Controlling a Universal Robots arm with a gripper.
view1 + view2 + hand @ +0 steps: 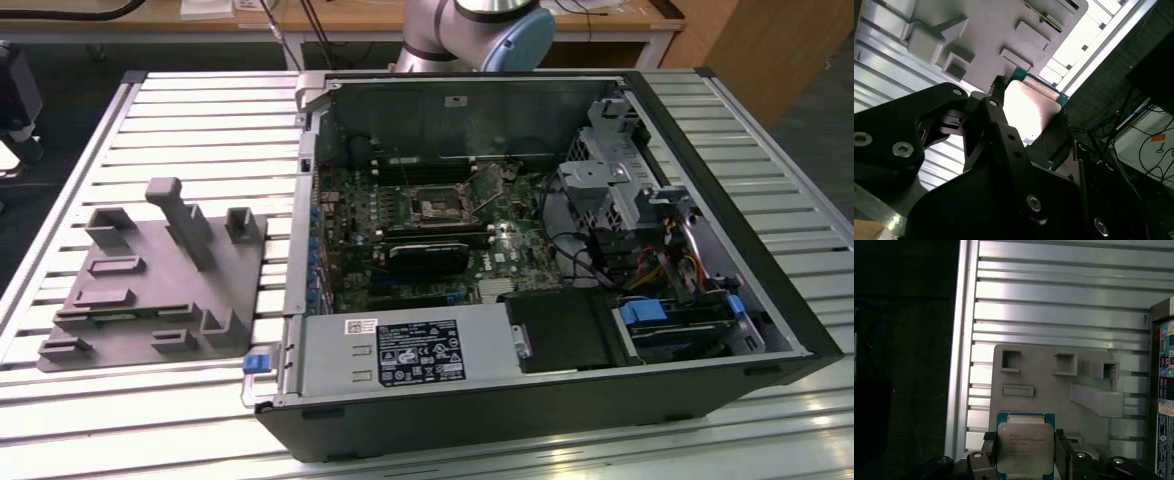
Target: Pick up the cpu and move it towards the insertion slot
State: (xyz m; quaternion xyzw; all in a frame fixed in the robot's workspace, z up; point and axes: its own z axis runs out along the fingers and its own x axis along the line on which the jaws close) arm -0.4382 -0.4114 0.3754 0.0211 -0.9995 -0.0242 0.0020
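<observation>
The cpu, a flat square chip with a silver top and a green rim, sits between my gripper's two black fingers, which are shut against its opposite edges. In the second wrist view the same cpu glares bright between the gripper fingers. It hangs well above the grey fixture plate. The insertion slot, a dark square socket in a thin silver bracket, lies on the motherboard inside the open computer case.
The grey fixture plate with upright blocks lies on the slatted aluminium table at the exterior view's left. Inside the case are a long black card, a labelled metal box, drive cages and cables. The arm's base stands behind the case.
</observation>
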